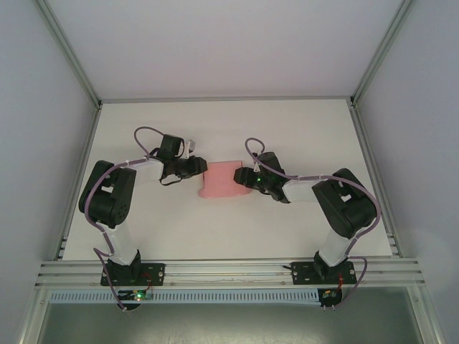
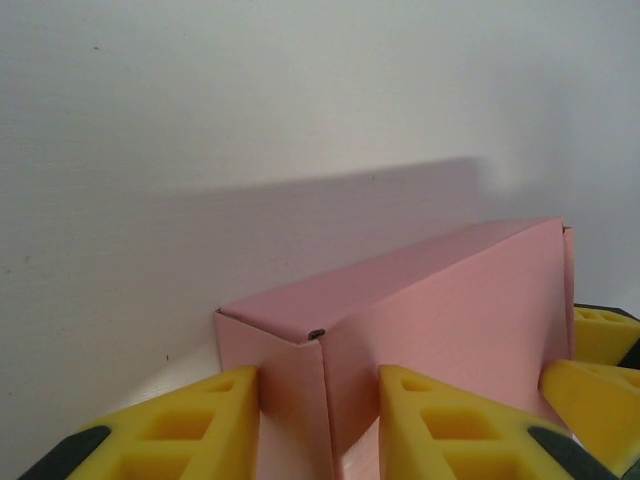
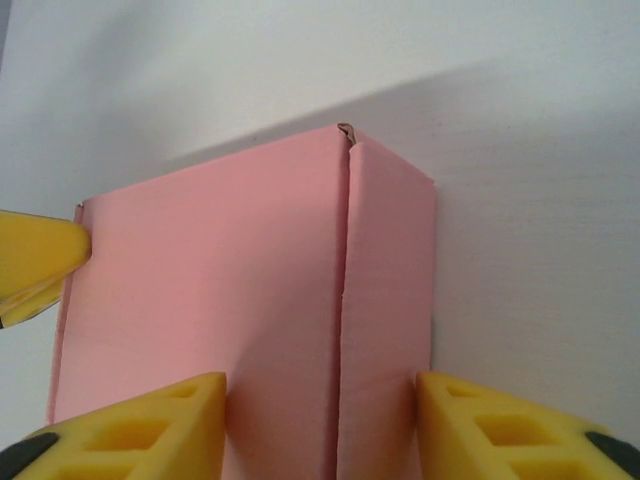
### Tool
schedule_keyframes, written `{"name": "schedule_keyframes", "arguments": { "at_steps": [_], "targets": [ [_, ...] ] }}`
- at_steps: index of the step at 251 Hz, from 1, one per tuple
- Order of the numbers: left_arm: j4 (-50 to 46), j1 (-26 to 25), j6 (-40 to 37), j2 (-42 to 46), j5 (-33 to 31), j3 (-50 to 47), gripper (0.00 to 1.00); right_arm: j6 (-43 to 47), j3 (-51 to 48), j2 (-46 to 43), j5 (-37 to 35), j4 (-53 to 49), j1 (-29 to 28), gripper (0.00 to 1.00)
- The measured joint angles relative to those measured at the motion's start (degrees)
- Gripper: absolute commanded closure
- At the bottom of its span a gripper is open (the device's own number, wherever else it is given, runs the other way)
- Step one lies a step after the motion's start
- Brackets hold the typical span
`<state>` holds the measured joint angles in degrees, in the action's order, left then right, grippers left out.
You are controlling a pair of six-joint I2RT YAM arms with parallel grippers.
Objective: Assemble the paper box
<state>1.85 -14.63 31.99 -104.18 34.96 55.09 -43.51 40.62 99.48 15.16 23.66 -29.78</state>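
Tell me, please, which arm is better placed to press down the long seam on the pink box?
Right, I think: the right gripper straddles that seam on the paper box, a finger on each side, while the left gripper sits at the far end corner.

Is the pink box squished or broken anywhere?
Not broken. On the paper box, the seam gapes slightly at its far tip in the right wrist view, showing a dark sliver, so the flap seems untucked.

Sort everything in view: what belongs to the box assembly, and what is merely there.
Job in hand:
paper box, pink, folded up
left gripper, fingers astride one end
right gripper, fingers astride the opposite end

Merely there:
white table
metal frame rails
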Motion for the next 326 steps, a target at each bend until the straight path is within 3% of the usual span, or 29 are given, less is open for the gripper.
{"name": "schedule_keyframes", "arguments": {
  "at_steps": [88, 134, 149, 177, 194, 279, 326],
  "targets": [
    [0.0, -0.4, 0.8, 0.0, -0.5, 0.3, 0.72, 0.6, 1.3, 0.1, 0.4, -1.7, 0.3, 0.76],
    [0.1, -0.4, 2.1, 0.0, -0.7, 0.4, 0.78, 1.9, 3.0, 0.1, 0.4, -4.8, 0.4, 0.77],
    [0.2, -0.4, 2.4, 0.0, -0.7, 0.4, 0.79, 2.1, 3.6, 0.1, 0.3, -5.8, 0.4, 0.72],
    [0.3, -0.4, 3.1, 0.0, -0.7, 0.4, 0.82, 3.0, 4.2, -0.2, 0.3, -7.3, 0.4, 0.46],
    [0.4, -0.7, 3.3, 0.0, -0.6, 0.4, 0.83, 3.8, 4.3, -0.8, 0.3, -8.2, 0.4, 0.44],
    [1.3, -1.7, 3.7, 0.0, 0.5, 0.3, 0.85, 6.3, 4.3, -8.6, -0.3, -10.6, 1.2, 0.11],
    [3.6, -1.8, 3.9, 0.0, 1.4, -0.9, 0.89, 7.1, 4.2, -11.7, -1.0, -11.6, 3.3, 0.06]
  ]
}}
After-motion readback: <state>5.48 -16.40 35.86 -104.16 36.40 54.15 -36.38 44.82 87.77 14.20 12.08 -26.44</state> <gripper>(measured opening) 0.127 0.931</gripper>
